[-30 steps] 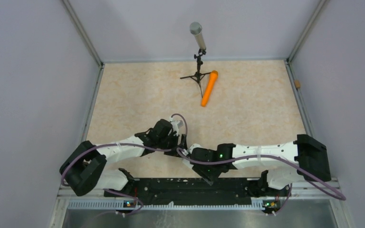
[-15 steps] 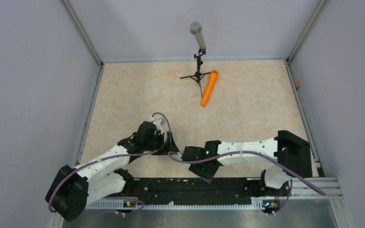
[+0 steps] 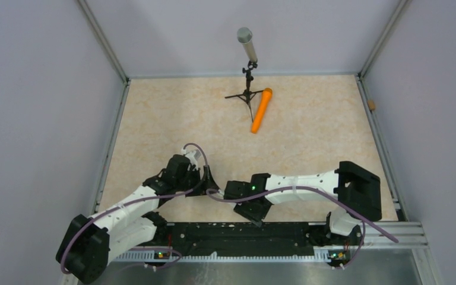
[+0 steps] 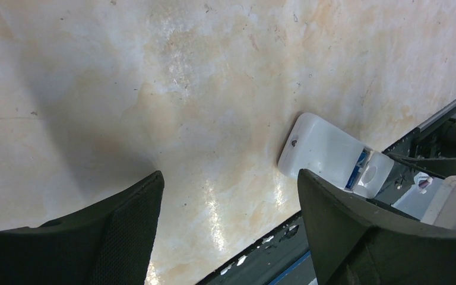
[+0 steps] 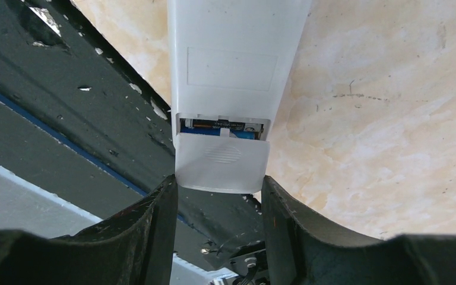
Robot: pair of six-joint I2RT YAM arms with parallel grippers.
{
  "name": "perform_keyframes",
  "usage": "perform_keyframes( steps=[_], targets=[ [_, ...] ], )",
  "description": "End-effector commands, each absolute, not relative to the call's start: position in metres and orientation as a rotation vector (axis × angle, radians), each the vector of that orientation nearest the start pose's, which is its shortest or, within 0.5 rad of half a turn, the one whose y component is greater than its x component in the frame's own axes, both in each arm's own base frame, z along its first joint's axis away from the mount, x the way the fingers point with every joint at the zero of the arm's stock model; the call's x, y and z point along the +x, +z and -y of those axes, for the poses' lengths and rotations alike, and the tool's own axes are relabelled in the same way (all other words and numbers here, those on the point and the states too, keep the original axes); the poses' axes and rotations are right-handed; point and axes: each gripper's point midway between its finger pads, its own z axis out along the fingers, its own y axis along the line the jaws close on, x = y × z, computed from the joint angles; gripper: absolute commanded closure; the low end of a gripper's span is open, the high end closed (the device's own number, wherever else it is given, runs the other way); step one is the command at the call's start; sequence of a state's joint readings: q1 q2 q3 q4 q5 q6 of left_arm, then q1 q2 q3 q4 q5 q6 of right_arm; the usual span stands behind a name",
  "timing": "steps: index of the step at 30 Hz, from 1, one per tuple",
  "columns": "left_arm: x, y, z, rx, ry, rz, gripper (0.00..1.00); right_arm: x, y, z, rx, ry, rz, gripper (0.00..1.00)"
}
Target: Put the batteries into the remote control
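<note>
The remote control (image 5: 231, 53) lies white back up at the table's near edge, partly over the black rail. My right gripper (image 5: 219, 189) is shut on its near end, fingers pressing both sides of the ribbed battery cover (image 5: 221, 161). The cover sits slid partway, leaving a slot where the blue-banded batteries (image 5: 222, 125) show. In the left wrist view the remote control (image 4: 323, 148) lies to the right of my left gripper (image 4: 230, 199), which hangs open over bare table, holding nothing. A blue strip of battery (image 4: 361, 167) shows there too.
A grey microphone (image 3: 245, 41) on a black tripod (image 3: 248, 95) stands at the back, with a long orange cylinder (image 3: 261, 110) lying beside it. The black mounting rail (image 3: 243, 231) runs along the near edge. Grey walls enclose the table on three sides.
My left arm has pulled back to the left and toward its base, and its jaws have opened wider. The right arm has shifted slightly left, still gripping the remote.
</note>
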State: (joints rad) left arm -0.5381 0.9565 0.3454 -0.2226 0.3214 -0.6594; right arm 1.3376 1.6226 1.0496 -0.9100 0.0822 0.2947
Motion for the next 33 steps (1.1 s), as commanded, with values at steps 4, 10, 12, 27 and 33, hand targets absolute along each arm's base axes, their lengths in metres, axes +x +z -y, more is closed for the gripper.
perform_keyframes(
  steps=[4, 10, 12, 27, 33],
  targets=[
    [0.1635, 0.0501, 0.1904, 0.010, -0.939, -2.529, 0.17, 0.0701, 0.0466, -0.2576, -1.491, 0.016, -2.611, 0.86],
    [0.1627, 0.0482, 0.1891, -0.001, -0.939, -2.533, 0.17, 0.0722, 0.0453, -0.2613, -1.484, 0.025, -2.608, 0.86],
    [0.1619, 0.0475, 0.1887, -0.004, -0.941, -2.535, 0.16, 0.0730, 0.0464, -0.2632, -1.483, 0.031, -2.604, 0.86],
    [0.1616, 0.0488, 0.1892, -0.004, -0.955, -2.528, 0.16, 0.0770, 0.0464, -0.2630, -1.486, 0.009, -2.601, 0.87],
    [0.1619, 0.0488, 0.1892, -0.003, -0.955, -2.529, 0.16, 0.0784, 0.0432, -0.2619, -1.492, 0.015, -2.608, 0.87]
  ],
)
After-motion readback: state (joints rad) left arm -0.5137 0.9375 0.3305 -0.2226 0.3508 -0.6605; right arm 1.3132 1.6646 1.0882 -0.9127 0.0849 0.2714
